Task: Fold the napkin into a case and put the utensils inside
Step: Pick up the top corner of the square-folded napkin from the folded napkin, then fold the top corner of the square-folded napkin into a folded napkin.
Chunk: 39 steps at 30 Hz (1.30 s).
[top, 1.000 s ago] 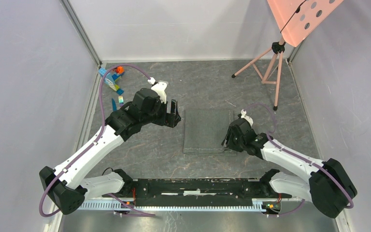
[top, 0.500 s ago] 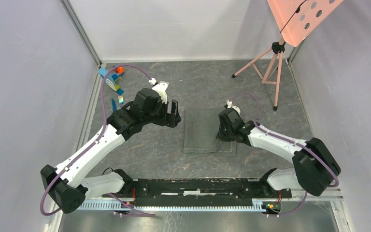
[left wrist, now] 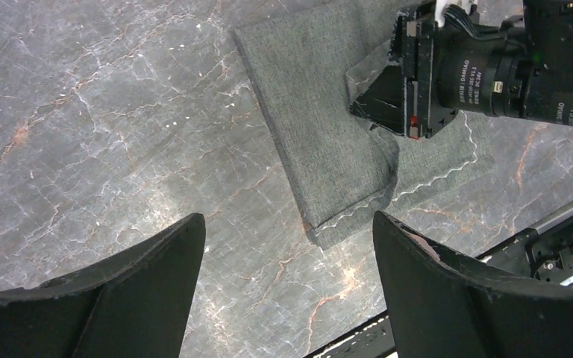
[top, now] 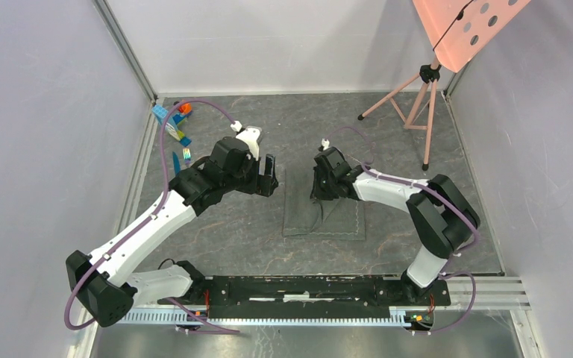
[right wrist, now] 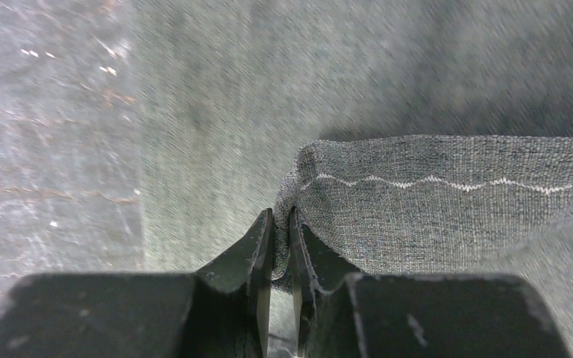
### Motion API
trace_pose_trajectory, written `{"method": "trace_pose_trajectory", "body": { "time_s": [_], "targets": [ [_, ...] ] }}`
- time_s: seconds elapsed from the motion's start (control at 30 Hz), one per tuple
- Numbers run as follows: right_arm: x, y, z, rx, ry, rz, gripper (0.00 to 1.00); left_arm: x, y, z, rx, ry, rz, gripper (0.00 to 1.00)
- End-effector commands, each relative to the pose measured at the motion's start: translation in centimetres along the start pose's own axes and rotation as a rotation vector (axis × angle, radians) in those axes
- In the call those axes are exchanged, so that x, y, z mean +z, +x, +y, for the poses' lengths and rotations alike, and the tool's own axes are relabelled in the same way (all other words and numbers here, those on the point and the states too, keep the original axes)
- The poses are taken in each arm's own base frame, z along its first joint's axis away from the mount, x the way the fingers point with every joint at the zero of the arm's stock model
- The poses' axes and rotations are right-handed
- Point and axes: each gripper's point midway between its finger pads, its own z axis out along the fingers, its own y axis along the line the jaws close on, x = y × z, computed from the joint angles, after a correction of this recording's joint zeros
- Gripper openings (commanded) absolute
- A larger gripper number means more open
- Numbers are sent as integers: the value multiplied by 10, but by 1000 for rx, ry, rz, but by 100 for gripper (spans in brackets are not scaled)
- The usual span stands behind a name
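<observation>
The only writing shows in the left wrist view. Small white lettering runs sideways in a few short lines on a black motor of the right arm (left wrist: 485, 74). It is too small to read surely, though one word reads "DAMIAO". More white print marks the black housing (left wrist: 567, 104) beside it, and that is illegible. Nothing else carries text.

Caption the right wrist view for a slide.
Right gripper pinching the stitched edge of the dark grey napkin, the held flap raised above the cloth beneath.
</observation>
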Motion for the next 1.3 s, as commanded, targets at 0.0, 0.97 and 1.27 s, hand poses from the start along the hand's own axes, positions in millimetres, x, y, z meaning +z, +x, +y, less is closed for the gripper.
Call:
{"method": "trace_pose_trajectory", "body": {
  "time_s": [0.0,0.97,1.27],
  "targets": [
    [4,-33,42,-26,-132,-57,19,3,-8,8,59,-32,-36,89],
    [34,-85,52,59,-98,-176,22,4,-7,11,64,-43,-30,89],
    [24,-100,70,15,-203,-188,53,9,-2,9,53,-35,-10,89]
  ]
}}
